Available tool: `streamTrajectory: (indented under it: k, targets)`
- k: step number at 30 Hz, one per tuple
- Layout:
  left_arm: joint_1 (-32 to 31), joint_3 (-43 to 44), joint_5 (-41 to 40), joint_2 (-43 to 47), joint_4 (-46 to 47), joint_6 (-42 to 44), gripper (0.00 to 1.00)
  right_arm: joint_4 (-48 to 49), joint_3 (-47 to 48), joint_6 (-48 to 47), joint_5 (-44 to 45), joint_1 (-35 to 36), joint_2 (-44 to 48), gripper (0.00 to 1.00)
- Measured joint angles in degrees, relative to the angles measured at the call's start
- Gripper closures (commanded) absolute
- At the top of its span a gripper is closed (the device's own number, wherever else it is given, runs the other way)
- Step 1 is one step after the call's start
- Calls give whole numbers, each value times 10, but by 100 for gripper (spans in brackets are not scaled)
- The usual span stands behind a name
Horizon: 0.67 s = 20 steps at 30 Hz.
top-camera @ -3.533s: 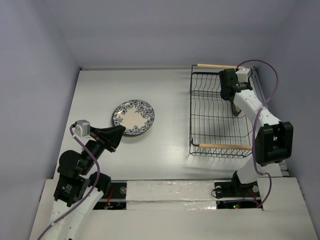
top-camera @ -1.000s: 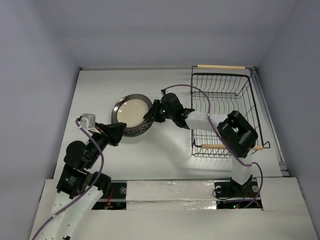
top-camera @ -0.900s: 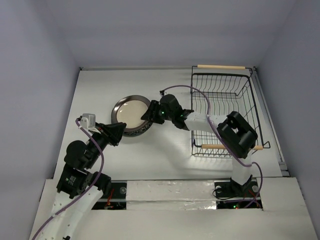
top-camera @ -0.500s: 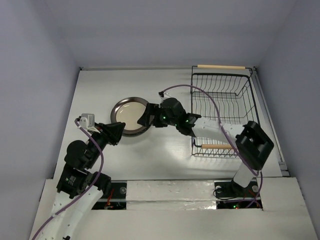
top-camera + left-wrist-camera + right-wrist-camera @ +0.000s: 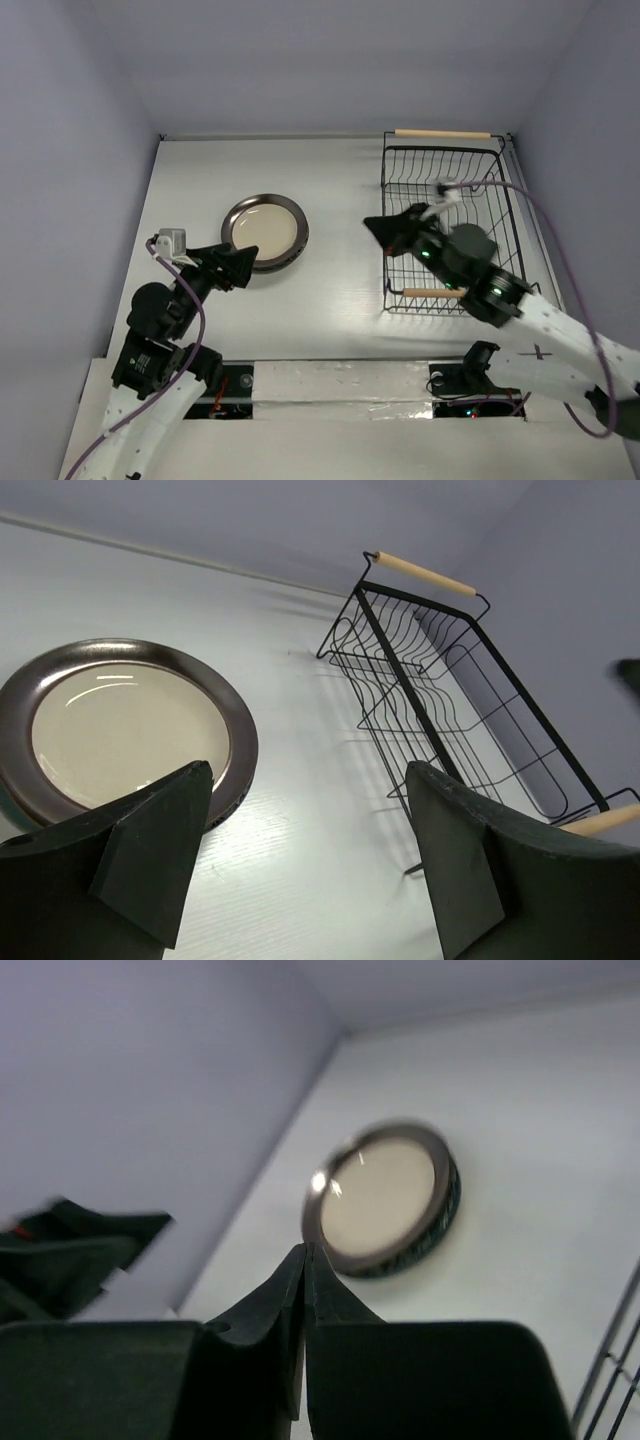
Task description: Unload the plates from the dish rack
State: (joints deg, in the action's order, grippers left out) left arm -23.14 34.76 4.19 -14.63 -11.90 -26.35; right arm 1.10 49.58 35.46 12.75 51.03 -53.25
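plates [image 5: 265, 231] stacked on table [image 5: 330, 175] L of centre, dish rack [image 5: 440, 165] apart to R

White table [image 5: 340, 180]: two things are seen resting on it. The plates [image 5: 264, 227] are stacked left of centre, brown-rimmed cream one on top; the ones beneath are mostly hidden. The dish rack [image 5: 440, 149] is set flat at the right side, well apart from the stack, wooden handles [image 5: 442, 132] at far and near ends.
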Motion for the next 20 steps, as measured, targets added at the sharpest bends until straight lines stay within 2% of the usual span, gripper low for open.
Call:
streamTrajectory:
  k: [1, 3, 4, 5, 7, 10, 13, 20]
  targets:
    - [0, 2, -2, 2, 0, 1, 23, -4, -2, -11, 19, 0, 48, 82]
    - [0, 10, -6, 2, -1, 2, 21, -12, -3, -31, 70, 0, 146, 67]
    - [0, 15, -9, 2, -2, 2, 21, -16, -3, -40, 93, 0, 190, 55]
    - [0, 21, -13, 2, -2, 3, 21, -19, -7, -47, 122, 0, 243, 27]
    - [0, 32, -17, 2, -1, 6, 21, -23, -21, -59, 178, 0, 327, 0]
    - [0, 48, -24, -1, 2, 10, 20, -38, -59, -61, 252, 0, 418, 0]
    - [0, 52, -28, -7, 8, 11, 21, -57, -105, -57, 292, 0, 462, 0]
    - [0, 50, -24, -17, 11, 8, 20, -107, -146, -50, 306, 0, 451, 0]
